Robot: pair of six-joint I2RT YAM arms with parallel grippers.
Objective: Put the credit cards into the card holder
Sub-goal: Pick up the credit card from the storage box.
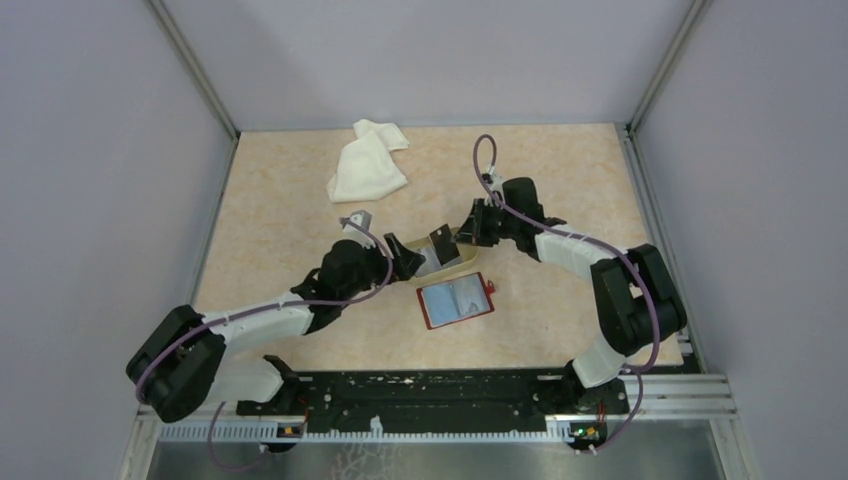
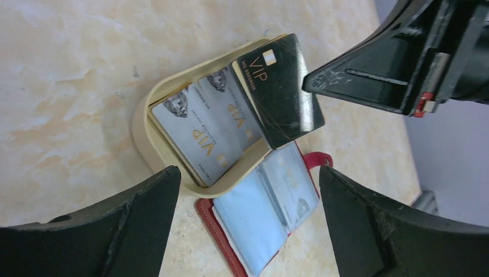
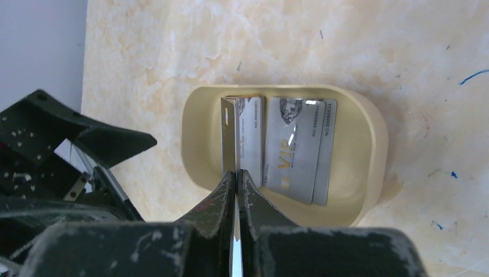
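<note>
the right end effector [image 3: 237,176] is clamped on a dark card [image 2: 282,86], its two fingers pressed together on the card's near edge, so that in the right wrist view the card shows edge-on as a thin line. the card stands tilted over one end of a tan oval dish [image 3: 357,127]; whether its lower edge touches what lies beneath cannot be told. inside the dish lie several silver cards [image 2: 213,127], overlapping one another, printed with "vip" and a small head. the left end effector [image 2: 245,184] hangs just beside the dish with its fingers [image 2: 144,219] spread wide apart and nothing between them but the view down onto the dish and holder. the card holder [image 1: 456,303], red with clear pockets, lies open and flat on the worktop [image 1: 280,200], just beside the dish on the side nearer the arm bases, its pockets facing up. a crumpled white cloth [image 1: 367,160] sits well apart, toward the far edge.
</note>
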